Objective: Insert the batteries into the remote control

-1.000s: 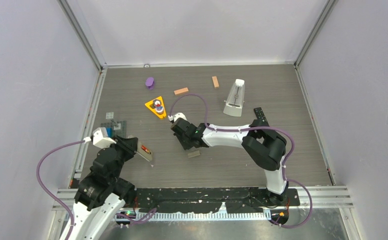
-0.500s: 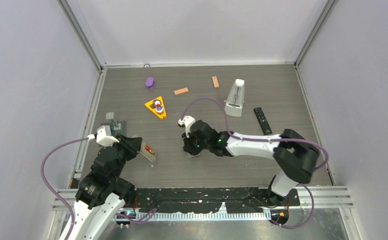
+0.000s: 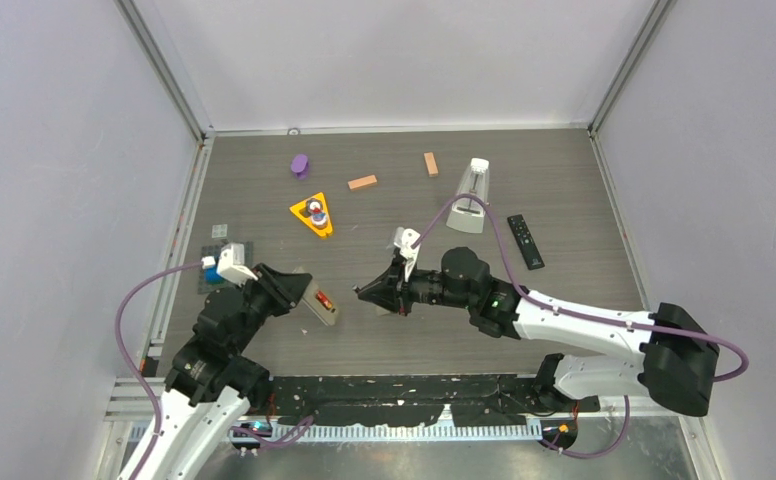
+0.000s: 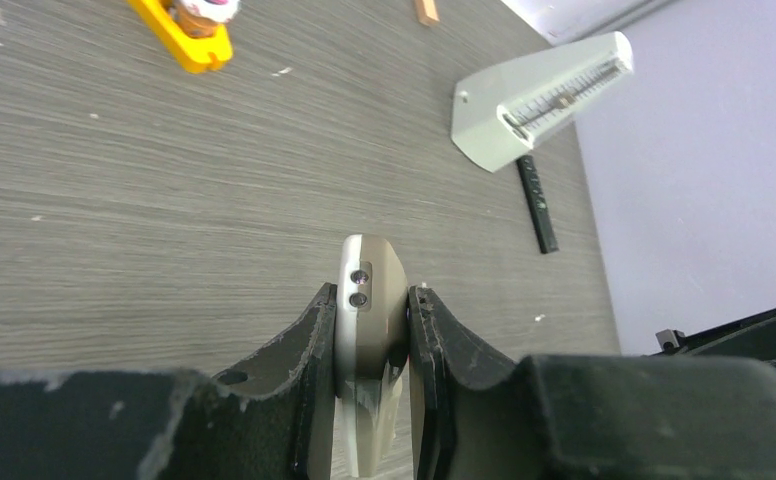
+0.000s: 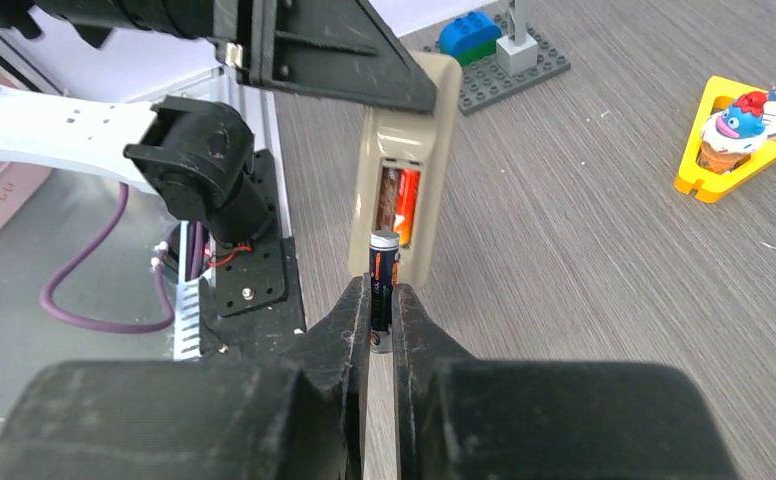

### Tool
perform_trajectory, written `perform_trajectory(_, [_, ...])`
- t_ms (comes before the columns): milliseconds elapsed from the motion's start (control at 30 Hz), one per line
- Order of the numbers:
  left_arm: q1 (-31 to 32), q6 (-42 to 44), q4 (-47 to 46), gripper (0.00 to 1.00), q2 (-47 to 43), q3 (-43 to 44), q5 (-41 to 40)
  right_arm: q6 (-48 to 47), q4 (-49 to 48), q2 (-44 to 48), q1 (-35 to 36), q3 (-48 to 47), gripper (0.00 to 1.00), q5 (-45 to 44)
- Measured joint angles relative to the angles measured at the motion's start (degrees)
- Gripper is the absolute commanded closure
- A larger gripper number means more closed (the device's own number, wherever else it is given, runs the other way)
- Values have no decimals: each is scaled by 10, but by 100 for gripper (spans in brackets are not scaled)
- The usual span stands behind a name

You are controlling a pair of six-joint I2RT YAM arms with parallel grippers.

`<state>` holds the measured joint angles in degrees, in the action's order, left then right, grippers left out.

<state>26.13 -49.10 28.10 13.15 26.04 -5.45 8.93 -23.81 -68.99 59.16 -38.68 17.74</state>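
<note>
My left gripper (image 4: 372, 296) is shut on a beige remote control (image 4: 369, 262) and holds it off the table at the front left (image 3: 320, 304). In the right wrist view the remote control (image 5: 434, 110) faces me with its compartment open and a red-orange battery (image 5: 402, 205) lying inside. My right gripper (image 5: 382, 292) is shut on a dark battery (image 5: 383, 255), held upright just in front of the compartment. From above, the right gripper (image 3: 364, 293) points left, a short gap from the remote.
A black remote (image 3: 525, 241) lies at the right beside a white metronome (image 3: 471, 197). A yellow triangular toy (image 3: 312, 214), a purple piece (image 3: 300, 164) and two orange blocks (image 3: 362, 182) (image 3: 430, 164) lie further back. A grey brick plate (image 5: 504, 55) sits at the left.
The left gripper has carried the remote to the right. The right arm has swung out to the right and its gripper now points left at the remote with the battery.
</note>
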Motion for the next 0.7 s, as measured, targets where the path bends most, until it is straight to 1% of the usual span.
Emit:
perform_trajectory(67, [0, -15, -21, 100, 8, -8, 18, 5, 18, 12, 0, -6, 95, -1])
perform_trajectory(133, [0, -45, -59, 100, 26, -21, 47, 17, 69, 11, 3, -35, 95, -11])
perform_trajectory(233, [0, -107, -154, 100, 68, -63, 93, 46, 197, -2, 14, -132, 95, -54])
perform_trajectory(367, [0, -177, -262, 100, 151, -103, 147, 84, 319, -4, 23, -234, 95, -99])
perform_trajectory(533, [0, -226, -374, 100, 221, -106, 193, 105, 441, -18, 30, -287, 95, -129])
perform_trajectory(700, [0, -263, -498, 100, 286, -105, 241, 107, 536, -47, 35, -306, 95, -168])
